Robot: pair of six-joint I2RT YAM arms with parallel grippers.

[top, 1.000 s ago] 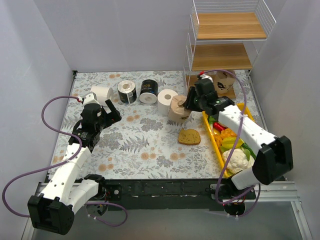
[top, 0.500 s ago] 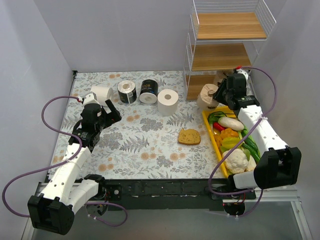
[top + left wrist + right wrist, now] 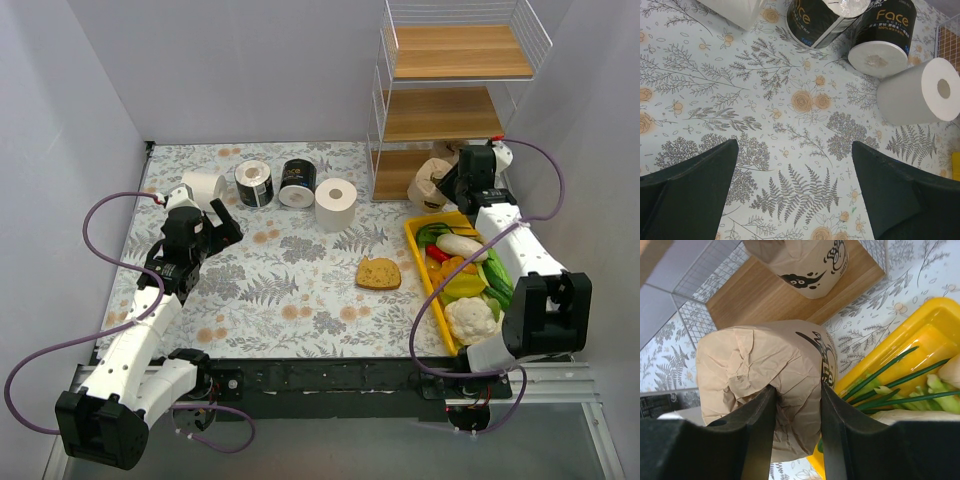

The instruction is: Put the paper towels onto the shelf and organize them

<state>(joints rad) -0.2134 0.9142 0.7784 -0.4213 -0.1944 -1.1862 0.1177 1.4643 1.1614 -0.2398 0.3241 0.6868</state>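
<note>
My right gripper (image 3: 447, 186) is shut on a tan printed roll (image 3: 427, 184), held just in front of the bottom tier of the white wire shelf (image 3: 455, 90). In the right wrist view the fingers pinch the roll's crumpled wrap (image 3: 770, 370), and a second tan roll (image 3: 805, 262) stands on the bottom board (image 3: 750, 302). Two black-wrapped rolls (image 3: 254, 183) (image 3: 298, 182) and two white rolls (image 3: 203, 185) (image 3: 336, 203) sit on the floral mat. My left gripper (image 3: 222, 222) is open and empty above the mat, short of those rolls (image 3: 917, 90).
A yellow tray (image 3: 418, 262) of vegetables lies along the right side, directly below the held roll; its rim shows in the right wrist view (image 3: 905, 330). A brown bread slice (image 3: 379, 273) lies mid-table. Grey walls close in on both sides.
My right arm has carried the tan roll from mid-table rightward and back to the front of the shelf's bottom tier. The left arm has not moved.
</note>
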